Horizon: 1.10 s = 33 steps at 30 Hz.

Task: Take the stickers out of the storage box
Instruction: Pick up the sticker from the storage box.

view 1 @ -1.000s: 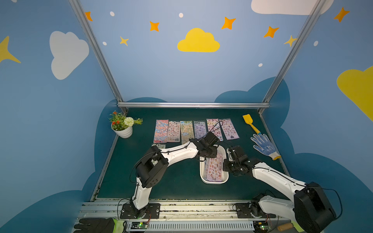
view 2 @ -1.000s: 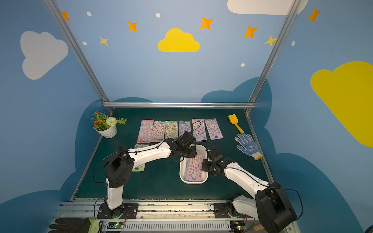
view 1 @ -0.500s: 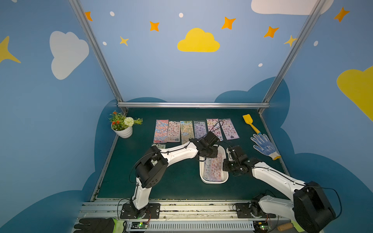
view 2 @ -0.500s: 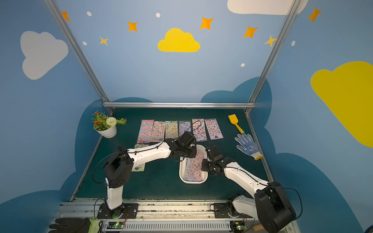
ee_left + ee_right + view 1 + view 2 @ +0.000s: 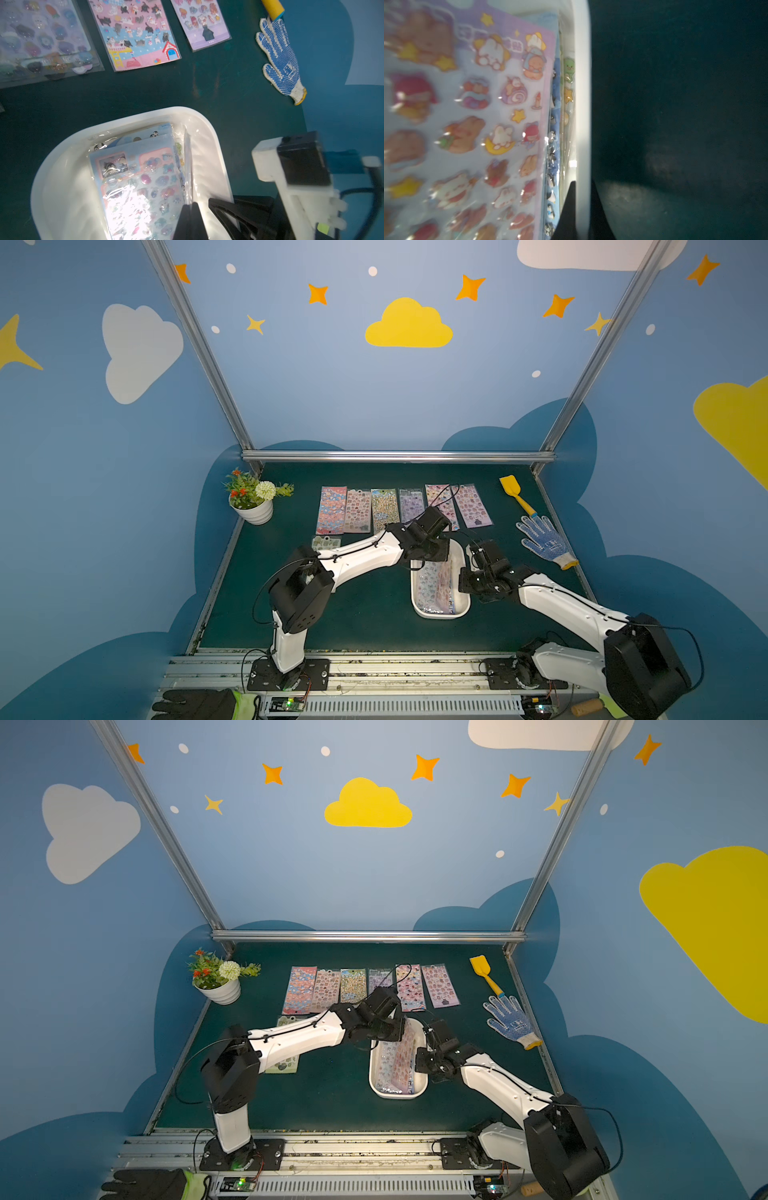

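Observation:
The white storage box (image 5: 441, 615) (image 5: 397, 1096) lies mid-table with a stack of glossy stickers (image 5: 434, 585) (image 5: 395, 1060) inside. My left gripper (image 5: 431, 562) (image 5: 384, 1039) reaches into its far end. In the left wrist view the left gripper (image 5: 190, 204) is shut on the raised edge of a clear-sleeved sticker sheet (image 5: 188, 158) hanging over the stack. My right gripper (image 5: 463, 585) (image 5: 417, 1063) (image 5: 582, 182) is shut on the box's right wall (image 5: 583, 104), one finger inside and one outside. Several more stickers (image 5: 359, 510) (image 5: 326, 990) lie in a row behind the box.
A white flower pot (image 5: 253, 508) stands at the back left. A yellow scoop (image 5: 515, 493) and a blue-dotted glove (image 5: 544, 541) lie at the right. A green sheet (image 5: 286, 1048) lies partly under the left arm. A black glove (image 5: 199, 705) rests on the front rail.
The left gripper's jaws have closed on the sheet's edge inside the box. The left arm has risen a little, lifting the sheet; the right gripper keeps its hold on the box wall.

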Available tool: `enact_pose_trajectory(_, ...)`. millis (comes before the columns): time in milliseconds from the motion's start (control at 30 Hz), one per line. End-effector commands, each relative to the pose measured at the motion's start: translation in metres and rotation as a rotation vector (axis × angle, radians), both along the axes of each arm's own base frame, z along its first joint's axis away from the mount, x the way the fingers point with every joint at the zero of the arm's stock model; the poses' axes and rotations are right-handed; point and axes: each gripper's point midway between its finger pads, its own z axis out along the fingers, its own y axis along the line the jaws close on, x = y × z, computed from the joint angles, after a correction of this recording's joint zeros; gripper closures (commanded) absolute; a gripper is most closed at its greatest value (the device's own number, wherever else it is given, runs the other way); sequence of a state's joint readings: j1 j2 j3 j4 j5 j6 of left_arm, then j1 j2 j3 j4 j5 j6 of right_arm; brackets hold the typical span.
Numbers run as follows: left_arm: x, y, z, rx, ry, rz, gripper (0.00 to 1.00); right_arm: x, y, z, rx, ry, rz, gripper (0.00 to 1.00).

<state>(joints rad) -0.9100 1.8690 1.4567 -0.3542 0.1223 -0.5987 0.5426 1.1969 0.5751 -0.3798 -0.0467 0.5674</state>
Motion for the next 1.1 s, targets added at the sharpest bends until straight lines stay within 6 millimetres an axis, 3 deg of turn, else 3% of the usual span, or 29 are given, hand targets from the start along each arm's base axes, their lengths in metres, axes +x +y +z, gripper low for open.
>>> enact_pose_trajectory(0,-0.002,0.008,0.012,-0.004,-0.028,0.000,0.96,0.010,0.007,0.017,0.029,-0.040,0.008,1.00)
enact_pose_trajectory(533,-0.005,0.030,0.065,-0.120,-0.036,0.016,0.96,0.010,0.010,0.020,0.042,-0.050,0.034,1.00)
enact_pose_trajectory(767,-0.010,0.049,0.087,-0.185,-0.016,0.038,0.96,0.008,0.011,0.025,0.055,-0.061,0.048,1.00)
enact_pose_trajectory(900,-0.009,0.072,0.095,-0.215,0.005,0.075,0.97,0.008,0.012,0.032,0.063,-0.081,0.058,1.00)
enact_pose_trajectory(1067,-0.005,0.114,0.102,-0.229,0.020,0.123,0.96,0.007,0.014,0.039,0.083,-0.100,0.072,1.00)
